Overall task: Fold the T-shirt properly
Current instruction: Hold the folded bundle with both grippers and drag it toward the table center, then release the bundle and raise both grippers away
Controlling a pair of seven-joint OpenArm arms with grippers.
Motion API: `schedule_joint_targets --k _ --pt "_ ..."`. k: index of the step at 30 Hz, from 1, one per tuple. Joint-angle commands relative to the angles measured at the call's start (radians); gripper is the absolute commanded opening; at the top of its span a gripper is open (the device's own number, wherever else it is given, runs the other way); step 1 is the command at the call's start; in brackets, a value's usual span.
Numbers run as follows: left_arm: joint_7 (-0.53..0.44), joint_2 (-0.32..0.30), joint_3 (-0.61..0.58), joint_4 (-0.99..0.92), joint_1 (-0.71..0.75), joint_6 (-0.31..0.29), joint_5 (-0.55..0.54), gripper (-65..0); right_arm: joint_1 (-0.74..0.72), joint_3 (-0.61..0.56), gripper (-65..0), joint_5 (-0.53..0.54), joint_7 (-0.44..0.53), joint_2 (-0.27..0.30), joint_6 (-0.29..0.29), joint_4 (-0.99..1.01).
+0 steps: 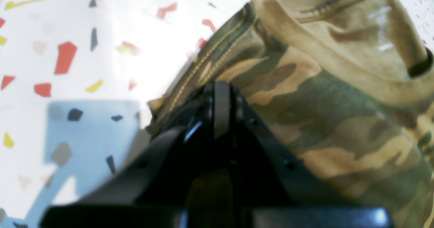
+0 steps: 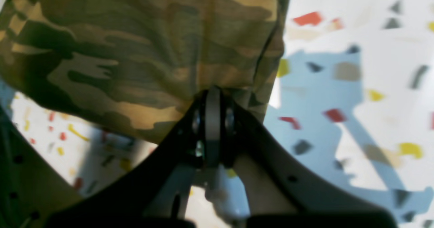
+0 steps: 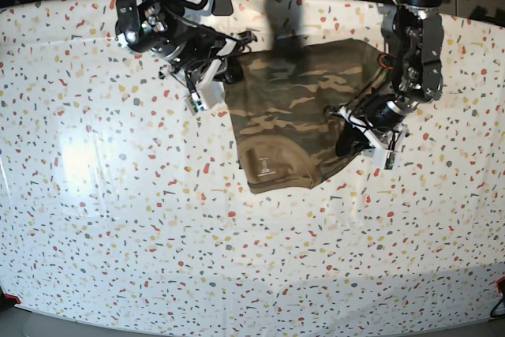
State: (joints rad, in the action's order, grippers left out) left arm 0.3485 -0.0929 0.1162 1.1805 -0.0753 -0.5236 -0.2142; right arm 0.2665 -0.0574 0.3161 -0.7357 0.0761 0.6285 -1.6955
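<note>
The camouflage T-shirt [image 3: 300, 112] lies spread at the back middle of the table, neck end toward the front. Its plain olive neck inside and white label [image 3: 264, 167] face up. My left gripper [image 3: 347, 141], on the right in the base view, is shut on the shirt's edge beside the collar [image 1: 339, 62]. In the left wrist view its tips [image 1: 221, 85] pinch cloth by a stitched seam. My right gripper [image 3: 229, 76] is shut on the far left edge. In the right wrist view its tips [image 2: 213, 94] pinch the T-shirt [image 2: 135, 52], which is held up over the table there.
The white speckled table [image 3: 158, 219] stretches wide to the front and both sides. Both arms [image 3: 414, 45] reach in from the back edge, and their shadows fall on the table beside the shirt.
</note>
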Motion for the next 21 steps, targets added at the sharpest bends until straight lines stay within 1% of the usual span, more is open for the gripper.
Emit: schedule_joint_targets --k 1,3,8,11,14,16,20,21 --pt "0.025 -0.007 0.001 0.004 -0.023 0.01 0.006 -65.0 0.0 -0.006 -65.0 0.005 -0.013 -0.013 0.024 -0.012" --pt "0.026 -0.007 0.001 0.004 -0.041 0.007 -0.004 -65.0 0.0 -0.023 -65.0 0.005 -0.013 -0.016 0.045 -0.012" --pt "0.024 -0.008 0.001 0.009 -0.062 0.008 -0.005 -65.0 0.0 -0.107 -65.0 0.005 -0.025 -0.015 0.045 -0.012" --pt "0.027 -0.009 0.001 0.042 -0.058 0.008 -0.023 -65.0 0.0 -0.133 -65.0 0.005 -0.032 -0.015 0.045 -0.012" --pt "0.055 -0.014 0.001 0.113 -0.047 0.008 -0.057 -65.0 0.0 -0.127 -65.0 0.004 -0.043 -0.015 0.045 -0.014" --pt "0.078 -0.029 0.001 0.19 -0.028 0.008 -0.087 -65.0 0.0 -0.113 -65.0 0.0 -0.058 -0.015 0.045 -0.025" --pt "0.098 -0.088 0.001 0.364 0.049 0.011 -0.133 -65.0 0.0 -0.051 -65.0 -0.002 -0.113 -0.015 0.045 -0.094" --pt "0.1 -0.106 0.001 0.406 0.077 0.028 -0.15 -65.0 0.0 -0.027 -65.0 -0.002 -0.13 -0.015 0.045 -0.12"
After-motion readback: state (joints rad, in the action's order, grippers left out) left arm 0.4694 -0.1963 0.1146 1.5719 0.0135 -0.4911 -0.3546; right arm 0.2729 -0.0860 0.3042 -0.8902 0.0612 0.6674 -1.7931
